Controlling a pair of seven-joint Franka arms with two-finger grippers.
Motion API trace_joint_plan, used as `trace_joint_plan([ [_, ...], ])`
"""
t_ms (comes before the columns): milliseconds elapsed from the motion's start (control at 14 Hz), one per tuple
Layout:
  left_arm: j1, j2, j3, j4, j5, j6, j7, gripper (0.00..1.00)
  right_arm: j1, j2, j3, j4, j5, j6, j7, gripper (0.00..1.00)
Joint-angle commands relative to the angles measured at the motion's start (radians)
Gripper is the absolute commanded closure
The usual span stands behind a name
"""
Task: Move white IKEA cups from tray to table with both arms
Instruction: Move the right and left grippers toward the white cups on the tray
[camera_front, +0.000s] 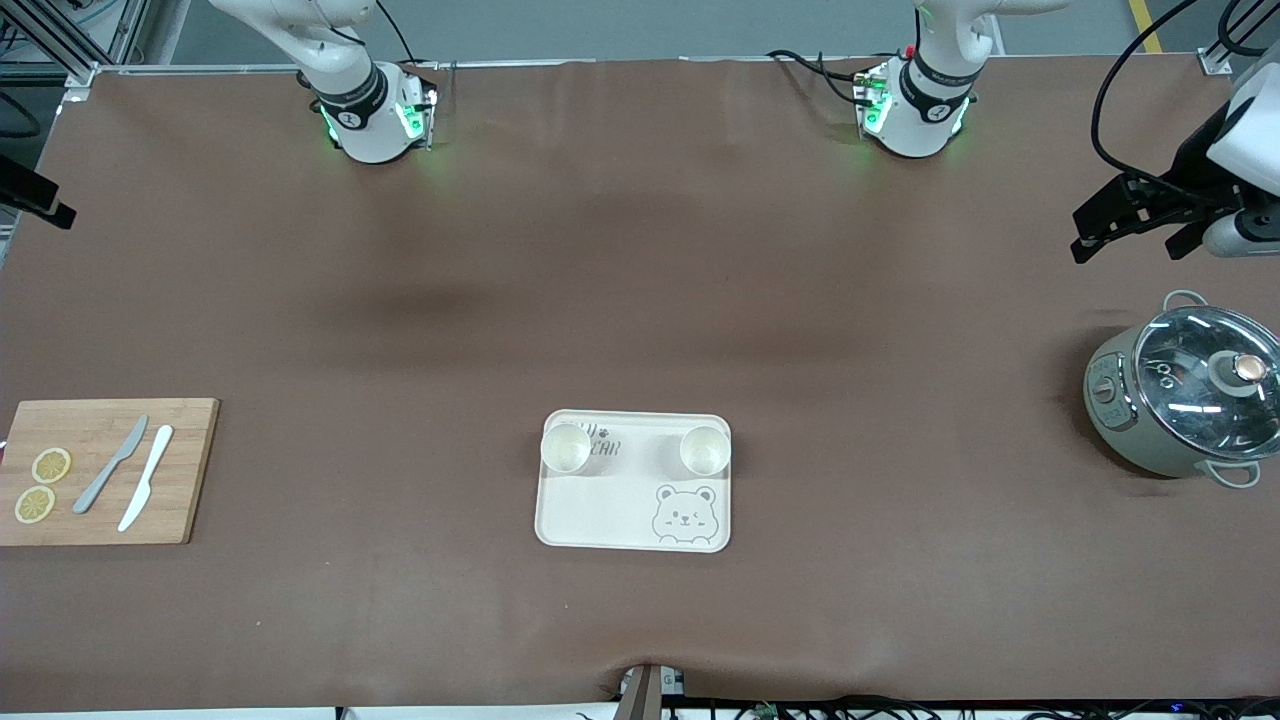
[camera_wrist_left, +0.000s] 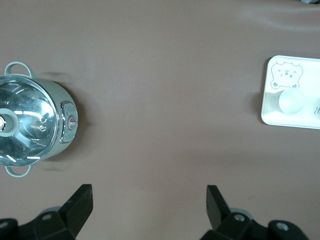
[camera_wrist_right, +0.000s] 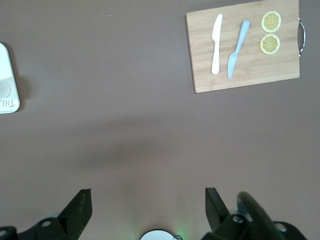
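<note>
Reaching comes first: you are starting with both cups (camera_front: 566, 447) (camera_front: 705, 449) standing on the tray (camera_front: 620, 510) along its edge toward the bases. The left gripper (camera_wrist_left: 148, 210) and right gripper (camera_wrist_right: 148, 210) are hanging released, well apart from them. Broad bare table (camera_front: 640, 300) is lying around the tray; the pot (camera_front: 1185, 400) and cutting board (camera_front: 105, 470) are sitting at the ends.

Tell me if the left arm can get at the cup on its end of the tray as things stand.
Probably yes. The left gripper hangs with jaws open over bare table beside the pot. That cup stands upright and alone on the tray, apart from the other cup, with nothing between.
</note>
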Motion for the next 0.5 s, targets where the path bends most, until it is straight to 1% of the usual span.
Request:
trace_joint_plan([
  [0, -0.001, 0.005, -0.008, 0.018, 0.012, -0.01, -0.04, 0.0, 0.02, -0.018, 0.004, 0.0, 0.001, -0.013, 0.001, 0.0],
  [429, -0.015, 0.033, -0.009, 0.04, 0.024, -0.008, -0.032, 0.0, 0.038, -0.017, -0.002, 0.005, 0.006, -0.024, -0.002, 0.0],
])
